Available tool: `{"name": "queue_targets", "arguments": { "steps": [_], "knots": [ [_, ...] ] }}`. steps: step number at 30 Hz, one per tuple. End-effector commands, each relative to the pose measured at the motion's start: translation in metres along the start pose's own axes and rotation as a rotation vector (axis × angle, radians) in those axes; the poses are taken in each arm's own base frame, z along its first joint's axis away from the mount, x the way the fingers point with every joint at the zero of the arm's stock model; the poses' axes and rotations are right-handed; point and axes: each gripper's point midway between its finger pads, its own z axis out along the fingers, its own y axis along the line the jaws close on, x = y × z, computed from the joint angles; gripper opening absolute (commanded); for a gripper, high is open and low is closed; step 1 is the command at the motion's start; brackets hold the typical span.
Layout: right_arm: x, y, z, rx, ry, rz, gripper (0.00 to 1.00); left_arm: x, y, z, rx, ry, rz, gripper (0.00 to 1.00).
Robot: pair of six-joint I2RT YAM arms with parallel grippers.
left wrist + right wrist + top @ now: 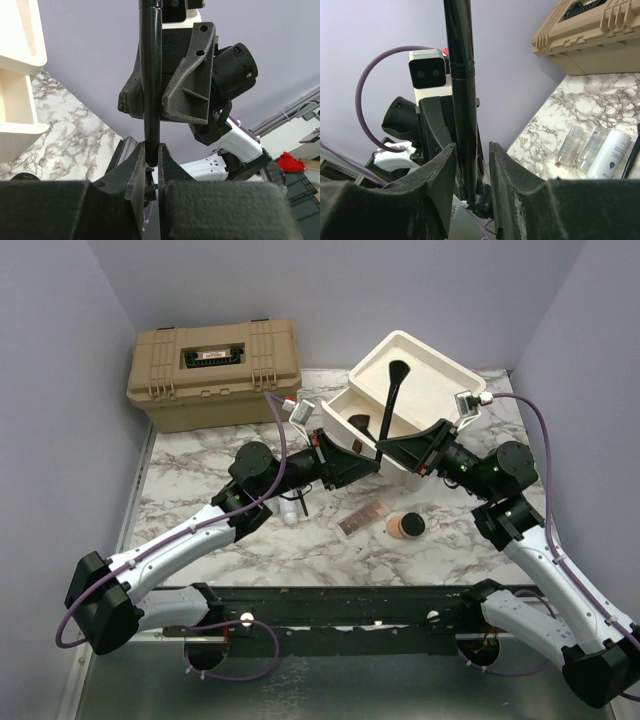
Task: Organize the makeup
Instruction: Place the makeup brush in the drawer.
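Marble counter (200, 500) below, lilac walls all round, and the brush (389, 410) stood nearly upright between my two grippers, over the front of the drawer (440, 365) at the counter's back edge. My left gripper (151, 152) was clenched on the bottom tip of the handle. My right gripper (471, 150) bracketed the handle higher up, a finger on either side. Whether they were biting or just standing off, I could not tell.

Risky spot, as I judged it. If my left let go before my right had a true hold, the brush would drop and could glance off the drawer's rim onto the counter. If both squeezed and pulled against each other, the thin handle could twist out.

Palette (363, 520) and compact (406, 527) lay near the counter's middle, with the tubes (592, 147) and bottle (612, 155) toward the left of them, all unsorted.
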Motion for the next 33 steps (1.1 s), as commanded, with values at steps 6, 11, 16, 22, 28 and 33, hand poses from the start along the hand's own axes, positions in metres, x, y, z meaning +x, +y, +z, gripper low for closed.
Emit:
{"name": "queue_targets", "arguments": {
  "steps": [6, 11, 16, 22, 28, 33],
  "knots": [
    [-0.002, 0.008, 0.0, -0.032, -0.008, -0.01, 0.38, 0.005, 0.0, 0.001, 0.018, 0.006, 0.002, 0.0],
    [-0.002, 0.012, -0.002, -0.054, -0.015, -0.026, 0.31, 0.005, 0.001, 0.001, 0.019, 0.011, 0.003, 0.0],
    [-0.001, 0.009, -0.002, -0.047, -0.014, -0.036, 0.2, 0.005, 0.002, 0.001, 0.014, 0.005, 0.003, 0.0],
    [0.001, 0.0, -0.003, -0.013, -0.021, -0.024, 0.06, 0.005, 0.004, 0.001, 0.005, 0.0, 0.004, 0.0],
    [0.003, -0.006, -0.002, 0.012, -0.014, -0.014, 0.03, 0.008, 0.011, 0.003, -0.01, 0.008, 0.0, 0.01],
    [0.004, -0.017, -0.002, 0.07, -0.007, -0.018, 0.01, 0.01, 0.024, 0.003, -0.08, 0.023, 0.009, 0.34]
  ]
}}
